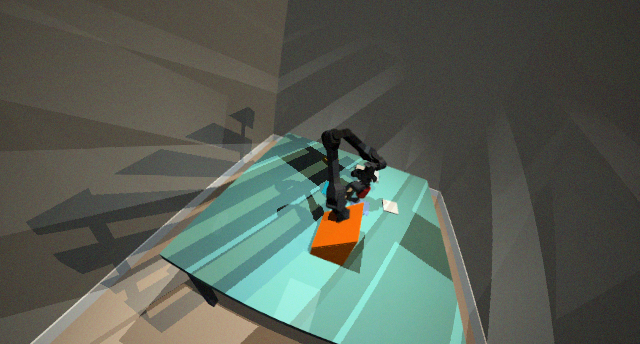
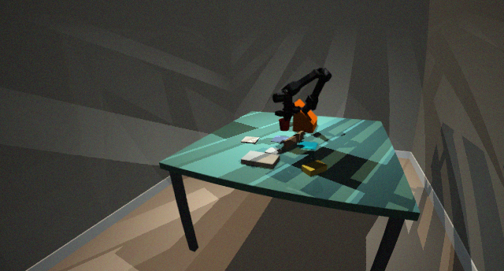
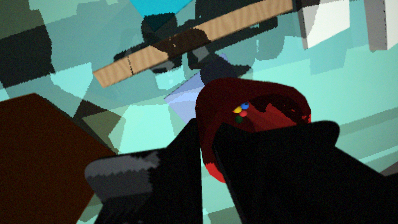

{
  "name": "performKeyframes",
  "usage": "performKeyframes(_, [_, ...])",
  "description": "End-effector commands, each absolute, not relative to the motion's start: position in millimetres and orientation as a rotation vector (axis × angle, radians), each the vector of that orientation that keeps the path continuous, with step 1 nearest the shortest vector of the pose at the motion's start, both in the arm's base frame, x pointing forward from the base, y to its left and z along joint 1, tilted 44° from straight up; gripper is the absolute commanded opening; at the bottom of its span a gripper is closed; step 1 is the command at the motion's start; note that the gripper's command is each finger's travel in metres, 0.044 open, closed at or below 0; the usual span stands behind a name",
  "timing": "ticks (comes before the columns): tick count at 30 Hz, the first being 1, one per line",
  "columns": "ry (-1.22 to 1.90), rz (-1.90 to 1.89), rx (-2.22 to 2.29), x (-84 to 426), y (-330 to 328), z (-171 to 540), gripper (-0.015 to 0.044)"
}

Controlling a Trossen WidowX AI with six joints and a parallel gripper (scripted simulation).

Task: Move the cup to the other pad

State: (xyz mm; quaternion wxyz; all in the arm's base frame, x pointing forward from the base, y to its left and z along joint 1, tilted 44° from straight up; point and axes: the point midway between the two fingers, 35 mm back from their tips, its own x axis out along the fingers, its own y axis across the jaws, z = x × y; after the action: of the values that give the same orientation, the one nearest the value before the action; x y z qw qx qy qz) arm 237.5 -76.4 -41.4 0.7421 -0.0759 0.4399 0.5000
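One red cup (image 3: 250, 117) sat pinched in the jaws, nearly shut on its rim wall; cup off the bench (image 2: 354, 176), carried just above it. Wrist view: black fingers covered the cup's near side and lower body, only the mouth and far rim showed. A few marbles (image 3: 241, 111) visible inside, yellow, blue, red, green; exact count hard to tell. Lilac pad (image 3: 186, 96) lay partly under the cup, mostly hidden by it and by shadow. Cyan pad (image 3: 159, 6) cut off at frame top. Wood plank (image 3: 195, 42) lay between the two pads, left end in frame. Top view: arm and orange block (image 1: 338, 233) masked most of the cup, only a red sliver seen. Exterior view: cup hung just beside the orange block, near the bench's far edge. White card (image 2: 250, 139), tan slab (image 2: 261, 158), yellow block (image 2: 314, 168) lay toward the near edge, well apart from the cup. Broad bare bench to the right.
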Motion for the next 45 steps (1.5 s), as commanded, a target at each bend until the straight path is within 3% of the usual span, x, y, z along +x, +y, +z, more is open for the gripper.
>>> performKeyframes(1, [0.964,1.099,-0.158,241,-68,-34,0.0000])
performKeyframes(45, [0.960,1.102,-0.155,280,5,46,0.0000])
